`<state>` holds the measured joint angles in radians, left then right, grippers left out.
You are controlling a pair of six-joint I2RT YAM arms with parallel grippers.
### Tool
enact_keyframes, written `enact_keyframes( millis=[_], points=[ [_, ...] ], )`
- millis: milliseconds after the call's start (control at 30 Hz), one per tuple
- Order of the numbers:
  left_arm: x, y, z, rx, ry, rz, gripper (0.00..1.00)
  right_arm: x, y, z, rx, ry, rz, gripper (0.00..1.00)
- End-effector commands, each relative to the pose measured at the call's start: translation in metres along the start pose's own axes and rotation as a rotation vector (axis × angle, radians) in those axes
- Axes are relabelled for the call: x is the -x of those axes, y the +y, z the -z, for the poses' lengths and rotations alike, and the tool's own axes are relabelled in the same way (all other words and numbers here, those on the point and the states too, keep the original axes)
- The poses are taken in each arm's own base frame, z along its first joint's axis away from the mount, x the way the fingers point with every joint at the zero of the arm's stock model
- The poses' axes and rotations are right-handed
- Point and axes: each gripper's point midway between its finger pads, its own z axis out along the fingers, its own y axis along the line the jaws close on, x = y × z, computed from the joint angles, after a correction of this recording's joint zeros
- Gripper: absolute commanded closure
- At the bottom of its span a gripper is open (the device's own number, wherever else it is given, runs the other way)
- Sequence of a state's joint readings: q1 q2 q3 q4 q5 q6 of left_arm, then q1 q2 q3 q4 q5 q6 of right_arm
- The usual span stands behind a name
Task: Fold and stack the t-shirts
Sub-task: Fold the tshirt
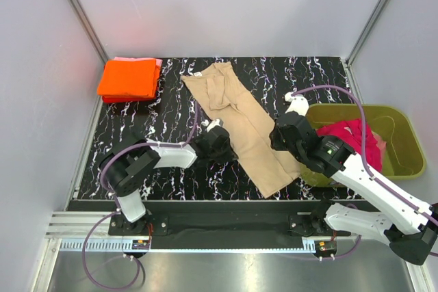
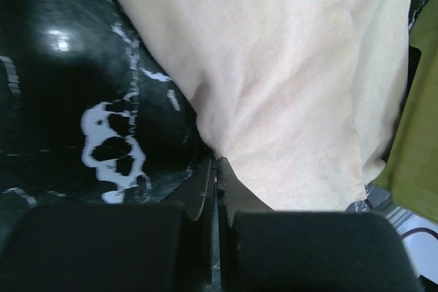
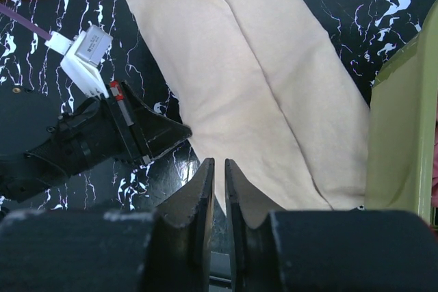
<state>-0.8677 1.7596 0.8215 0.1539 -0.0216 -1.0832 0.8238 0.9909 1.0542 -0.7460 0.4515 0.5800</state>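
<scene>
**Tan trousers** (image 1: pixel 236 124) — long folded strip lying diagonally on the table (image 1: pixel 205 182), between the arms. Light, limp and non-slip; it would likely sag or unfold if lifted from one point, so take both long edges.
Left gripper (image 2: pixel 217 163) — clamped on its left edge.
Right gripper (image 3: pixel 219 169) — nearly closed, empty and raised above the cloth.

The soft tan-beige cloth trousers are plain; the glossy black counter (image 1: pixel 274 73) is veined with white marbling. The folded bright orange t-shirt (image 1: pixel 129 78) and crumpled magenta-red t-shirt (image 1: pixel 352 138) are plain, the rectangular plastic tub (image 1: pixel 404 148) olive-green.
</scene>
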Motion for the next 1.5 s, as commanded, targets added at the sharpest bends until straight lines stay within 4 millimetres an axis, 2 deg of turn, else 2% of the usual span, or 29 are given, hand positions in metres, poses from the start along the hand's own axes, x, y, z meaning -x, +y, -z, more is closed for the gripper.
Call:
enact_keyframes(
  millis=[0, 200, 333, 500, 667, 767, 800, 867, 1000, 1067, 1133, 1167, 1200, 1233, 1267, 1300, 1333, 1367, 1400, 1433, 1467],
  points=[
    [0.003, 0.025, 0.013, 0.064, 0.009, -0.042, 1.00, 0.010, 0.007, 0.005, 0.036, -0.034, -0.013, 0.82],
    [0.004, 0.041, 0.025, 0.095, 0.021, -0.063, 1.00, 0.007, 0.008, 0.001, 0.029, -0.020, -0.009, 0.82],
    [0.006, 0.044, 0.033, 0.102, 0.017, -0.092, 1.00, 0.006, 0.010, -0.002, 0.028, -0.011, -0.008, 0.82],
    [0.010, 0.069, 0.044, 0.152, 0.023, -0.095, 1.00, 0.002, 0.013, -0.007, 0.027, 0.004, -0.003, 0.82],
    [0.023, 0.087, 0.053, 0.173, -0.002, -0.061, 1.00, -0.001, 0.016, -0.012, 0.029, 0.014, -0.004, 0.81],
    [0.026, 0.083, 0.058, 0.155, 0.009, -0.061, 0.99, -0.001, 0.018, -0.014, 0.033, 0.016, -0.007, 0.81],
    [0.027, 0.082, 0.060, 0.161, 0.009, -0.062, 0.86, -0.001, 0.018, -0.014, 0.034, 0.015, -0.009, 0.81],
    [0.037, 0.079, 0.069, 0.185, 0.001, -0.069, 0.68, -0.001, 0.018, -0.016, 0.032, 0.015, -0.005, 0.80],
    [0.081, 0.067, 0.089, 0.204, -0.105, -0.084, 0.63, -0.001, 0.020, -0.018, 0.032, 0.011, -0.004, 0.80],
    [0.107, 0.053, 0.099, 0.180, -0.165, -0.095, 0.62, -0.002, 0.020, -0.021, 0.030, 0.012, -0.001, 0.79],
    [0.136, 0.054, 0.103, 0.189, -0.217, -0.077, 0.62, -0.003, 0.020, -0.024, 0.029, 0.013, 0.007, 0.79],
    [0.156, 0.044, 0.107, 0.170, -0.254, -0.081, 0.64, -0.004, 0.021, -0.026, 0.027, 0.013, 0.008, 0.79],
    [0.172, 0.051, 0.103, 0.191, -0.270, -0.065, 0.66, -0.004, 0.020, -0.027, 0.021, 0.008, 0.008, 0.78],
    [0.195, 0.039, 0.107, 0.174, -0.316, -0.067, 0.67, -0.005, 0.019, -0.030, 0.011, 0.011, 0.009, 0.79],
    [0.207, 0.038, 0.104, 0.174, -0.327, -0.079, 0.72, -0.005, 0.019, -0.032, 0.007, 0.010, 0.011, 0.79],
    [0.219, 0.051, 0.092, 0.203, -0.315, -0.059, 0.74, -0.005, 0.020, -0.033, 0.006, 0.008, 0.010, 0.79],
    [0.240, 0.036, 0.092, 0.162, -0.332, -0.058, 0.80, -0.007, 0.020, -0.036, 0.000, 0.019, 0.018, 0.80],
    [0.250, 0.036, 0.086, 0.160, -0.332, -0.061, 0.88, -0.005, 0.023, -0.036, 0.009, 0.017, 0.012, 0.80],
    [0.258, 0.051, 0.068, 0.192, -0.310, -0.043, 0.92, -0.007, 0.026, -0.037, 0.022, 0.025, 0.014, 0.80],
    [0.280, 0.039, 0.066, 0.171, -0.345, -0.052, 0.93, -0.007, 0.028, -0.038, 0.027, 0.029, 0.011, 0.80],
    [0.287, 0.037, 0.058, 0.157, -0.335, -0.066, 0.96, -0.007, 0.031, -0.039, 0.039, 0.025, 0.005, 0.80]
  ],
)
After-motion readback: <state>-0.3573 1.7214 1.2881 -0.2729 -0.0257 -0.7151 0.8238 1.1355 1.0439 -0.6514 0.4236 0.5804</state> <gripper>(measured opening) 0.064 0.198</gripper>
